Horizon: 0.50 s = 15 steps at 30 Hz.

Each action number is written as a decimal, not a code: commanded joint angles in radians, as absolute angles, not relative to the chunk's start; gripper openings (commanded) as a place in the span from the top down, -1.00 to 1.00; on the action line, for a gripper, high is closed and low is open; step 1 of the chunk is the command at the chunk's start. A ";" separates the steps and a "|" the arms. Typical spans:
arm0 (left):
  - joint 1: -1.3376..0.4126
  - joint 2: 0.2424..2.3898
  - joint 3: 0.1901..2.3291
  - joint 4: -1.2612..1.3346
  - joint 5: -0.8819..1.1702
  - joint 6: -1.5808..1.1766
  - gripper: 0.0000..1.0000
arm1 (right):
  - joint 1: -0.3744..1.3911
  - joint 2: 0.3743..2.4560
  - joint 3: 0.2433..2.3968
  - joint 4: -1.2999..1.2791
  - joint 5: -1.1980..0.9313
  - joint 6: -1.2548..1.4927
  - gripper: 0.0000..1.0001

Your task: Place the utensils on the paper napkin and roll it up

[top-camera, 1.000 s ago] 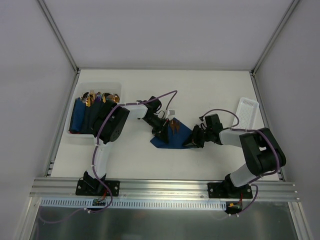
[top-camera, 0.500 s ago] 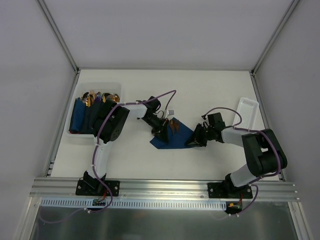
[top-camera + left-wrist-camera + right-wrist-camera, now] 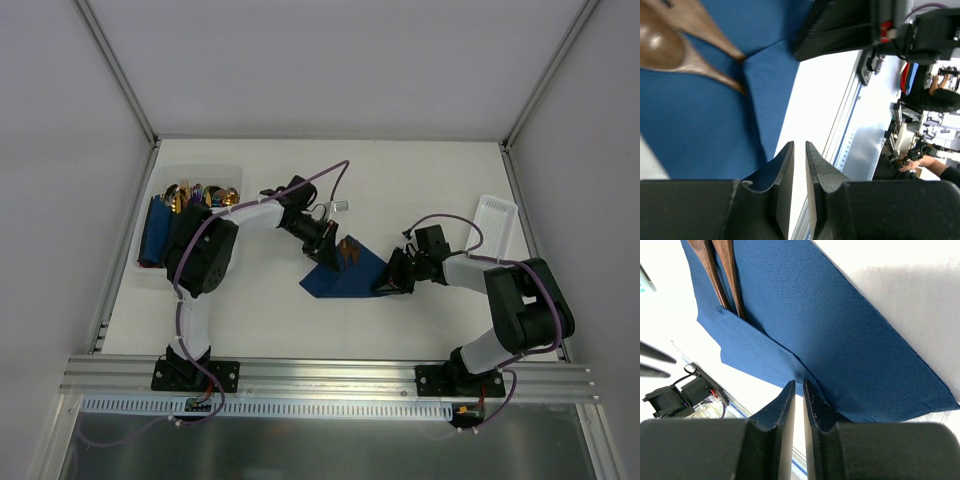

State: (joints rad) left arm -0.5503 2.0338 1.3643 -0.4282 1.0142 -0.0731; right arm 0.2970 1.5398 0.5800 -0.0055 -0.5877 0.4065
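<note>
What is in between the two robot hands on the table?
The navy paper napkin with gold-bronze utensils on it lies between the left gripper and right gripper, seen from the top camera.

No writing to read anywhere here: no label, brand, number or sign on anything in sight.
</note>
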 commanded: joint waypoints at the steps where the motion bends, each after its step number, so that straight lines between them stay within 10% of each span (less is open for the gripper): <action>1: -0.577 1.976 1.350 -0.437 1.077 -0.054 0.70 | 0.293 1.526 0.598 -0.046 -0.555 0.380 0.71; 15: -0.637 2.141 1.397 -0.437 1.020 -0.113 0.73 | 0.295 1.528 0.597 -0.046 -0.552 0.385 0.72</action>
State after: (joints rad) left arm -0.6403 2.1155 1.3560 -0.4271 1.0321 -0.0925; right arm 0.2970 1.5398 0.5816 -0.0101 -0.5869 0.4068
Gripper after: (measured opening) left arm 0.132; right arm 0.143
